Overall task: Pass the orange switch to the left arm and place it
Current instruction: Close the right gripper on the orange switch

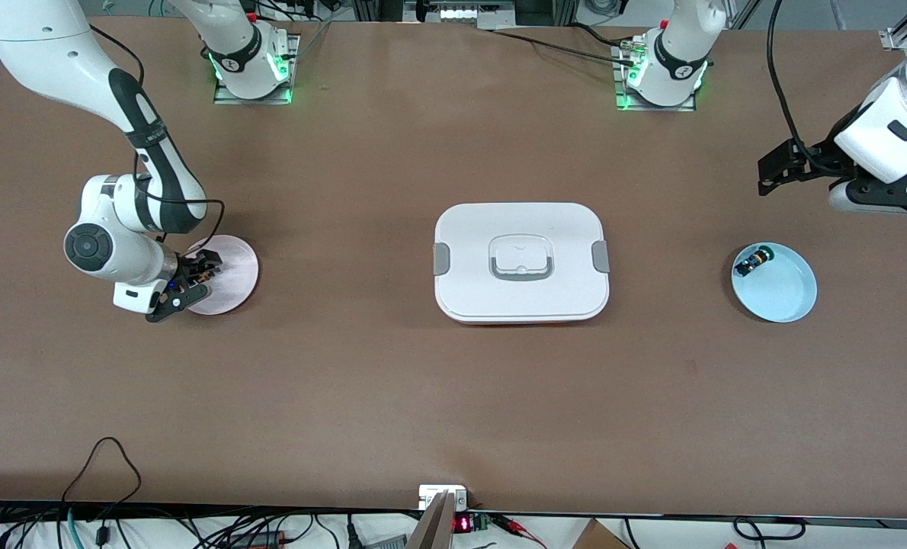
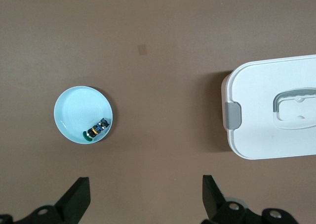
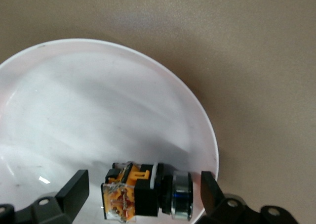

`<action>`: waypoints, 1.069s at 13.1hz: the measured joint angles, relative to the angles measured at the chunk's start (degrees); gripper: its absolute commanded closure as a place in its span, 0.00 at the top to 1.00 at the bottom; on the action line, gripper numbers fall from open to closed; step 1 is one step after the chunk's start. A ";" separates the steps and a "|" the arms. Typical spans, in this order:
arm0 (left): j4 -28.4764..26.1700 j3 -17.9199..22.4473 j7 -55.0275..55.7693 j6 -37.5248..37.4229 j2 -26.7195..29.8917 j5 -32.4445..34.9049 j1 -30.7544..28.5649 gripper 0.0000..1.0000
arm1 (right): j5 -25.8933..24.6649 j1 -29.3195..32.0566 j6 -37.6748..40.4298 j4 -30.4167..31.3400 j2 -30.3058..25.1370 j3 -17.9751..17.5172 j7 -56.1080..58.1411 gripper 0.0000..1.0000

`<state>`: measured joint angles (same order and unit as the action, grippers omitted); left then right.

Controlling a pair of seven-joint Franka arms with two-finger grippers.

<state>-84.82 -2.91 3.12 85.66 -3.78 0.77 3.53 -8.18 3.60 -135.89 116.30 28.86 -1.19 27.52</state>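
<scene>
Field notes, both arms mine.

Tabletop [image 1: 392,396]: brown, carrying everything.

Right arm [image 1: 149,145]: bending down at its own end of the tabletop. Left arm [image 1: 892,130]: waiting, raised at its end.

Box [image 1: 520,263]: white, lid on, grey clips on both short sides. It is sitting mid-tabletop, between the two plates and well apart from each.

Pink plate [image 1: 236,263]: lying toward the right arm's end, partly covered by my right claw [image 1: 194,278]. Blue plate [image 1: 785,293]: lying toward the left arm's end.

Right claw: hanging low over the pink plate, fingers [image 3: 74,187] spread wide, gripping nothing. The fingers are standing on either side of the orange switch [image 3: 143,194], with a narrow gap showing on each side.

Left claw [image 1: 777,171]: hovering over bare tabletop near the blue plate, fingers spread wide, carrying nothing.

Orange switch: lying on its side in the pink plate, close to the rim, orange body and silver end showing.

Second switch [image 1: 754,261]: green-yellow tip, lying on its side in the blue plate by the rim.
</scene>
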 measured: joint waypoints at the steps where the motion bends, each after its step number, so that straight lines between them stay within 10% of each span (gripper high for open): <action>1: 0.00 0.00 0.00 0.00 -0.01 0.00 0.00 1.00 | -0.02 0.00 0.00 0.10 0.00 0.00 0.11 1.00; 5: 0.00 0.03 0.00 0.54 -0.10 0.00 -0.03 1.00 | -0.04 0.00 0.00 0.60 -0.01 0.00 0.56 0.96; 10: 0.00 0.34 0.00 1.01 -0.23 0.00 -0.58 1.00 | -0.25 0.02 0.00 1.42 -0.05 0.00 7.29 0.24; 14: 0.00 0.40 0.00 1.03 -0.23 0.00 -0.58 1.00 | -0.22 0.26 -0.03 1.47 -0.23 -0.02 13.61 0.13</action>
<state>-84.82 -2.51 3.12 86.69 -4.00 0.77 2.95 -8.40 3.86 -135.91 117.76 28.63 -1.21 41.13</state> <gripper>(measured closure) 0.000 0.260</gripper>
